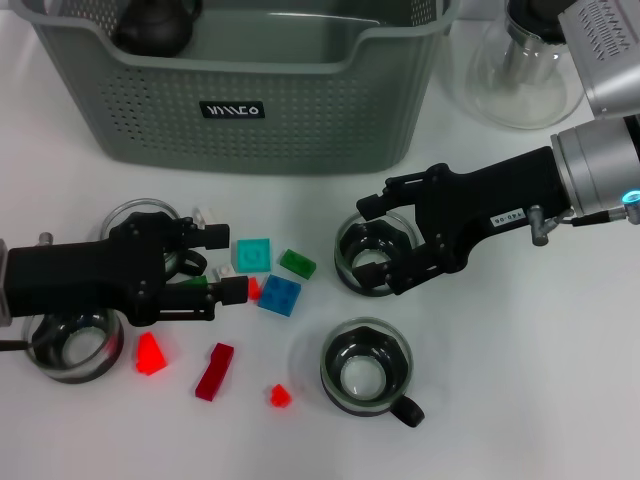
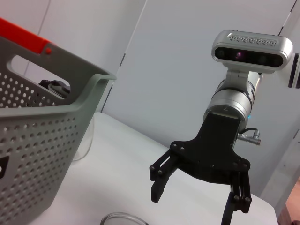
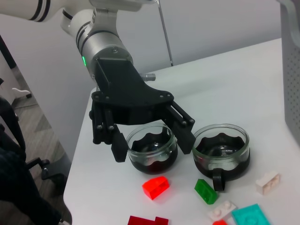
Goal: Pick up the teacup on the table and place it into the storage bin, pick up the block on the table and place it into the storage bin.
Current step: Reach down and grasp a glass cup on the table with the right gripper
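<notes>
On the left, the left gripper (image 1: 222, 264) is held well above the scattered blocks, jaws spread, its tips with nothing between them; to pinch cleanly it should settle on one piece only (the red block (image 1: 254, 288) sits just beside). The storage bin (image 1: 300, 120) stands behind, already holding a dark cup in its far corner. On the right, the right gripper (image 1: 384, 240) has its jaws spread above a teacup (image 1: 372, 258), no finger inside the rim; it should close squarely on the glass wall before lifting toward the bin.
</notes>
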Robot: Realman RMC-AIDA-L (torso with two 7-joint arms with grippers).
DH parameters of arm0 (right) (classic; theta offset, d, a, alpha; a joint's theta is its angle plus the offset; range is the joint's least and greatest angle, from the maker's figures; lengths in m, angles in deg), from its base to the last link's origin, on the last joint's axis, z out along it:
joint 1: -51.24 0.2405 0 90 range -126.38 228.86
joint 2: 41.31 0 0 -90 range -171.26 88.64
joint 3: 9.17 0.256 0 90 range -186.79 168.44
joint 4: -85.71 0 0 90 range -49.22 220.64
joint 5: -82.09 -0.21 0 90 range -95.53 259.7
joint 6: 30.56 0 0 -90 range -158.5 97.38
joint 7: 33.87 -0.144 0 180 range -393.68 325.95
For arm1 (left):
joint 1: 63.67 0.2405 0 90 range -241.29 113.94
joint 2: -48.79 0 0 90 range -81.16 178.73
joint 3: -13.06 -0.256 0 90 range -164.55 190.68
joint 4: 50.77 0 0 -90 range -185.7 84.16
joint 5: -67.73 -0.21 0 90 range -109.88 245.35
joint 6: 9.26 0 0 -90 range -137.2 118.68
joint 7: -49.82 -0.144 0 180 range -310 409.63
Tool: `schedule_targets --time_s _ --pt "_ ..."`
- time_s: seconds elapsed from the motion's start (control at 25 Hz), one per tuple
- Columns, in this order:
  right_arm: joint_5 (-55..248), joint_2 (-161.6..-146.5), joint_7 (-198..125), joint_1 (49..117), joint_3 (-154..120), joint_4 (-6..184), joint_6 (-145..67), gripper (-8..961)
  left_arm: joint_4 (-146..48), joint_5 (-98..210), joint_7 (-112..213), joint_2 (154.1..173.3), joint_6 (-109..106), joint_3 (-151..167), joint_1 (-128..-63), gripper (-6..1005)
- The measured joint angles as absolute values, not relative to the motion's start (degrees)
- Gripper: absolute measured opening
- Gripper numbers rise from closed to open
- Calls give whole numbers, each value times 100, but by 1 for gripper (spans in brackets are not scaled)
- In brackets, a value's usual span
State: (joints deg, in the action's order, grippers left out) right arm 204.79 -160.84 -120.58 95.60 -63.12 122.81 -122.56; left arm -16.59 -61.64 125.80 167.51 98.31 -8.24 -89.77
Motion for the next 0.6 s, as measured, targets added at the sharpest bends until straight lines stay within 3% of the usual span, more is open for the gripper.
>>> schedule_targets --time_s 0.6 --pt "20478 -16071 -12070 9571 -6396 12372 -12111 948 -1668 -6164 12598 16809 9612 -1021 -8988 847"
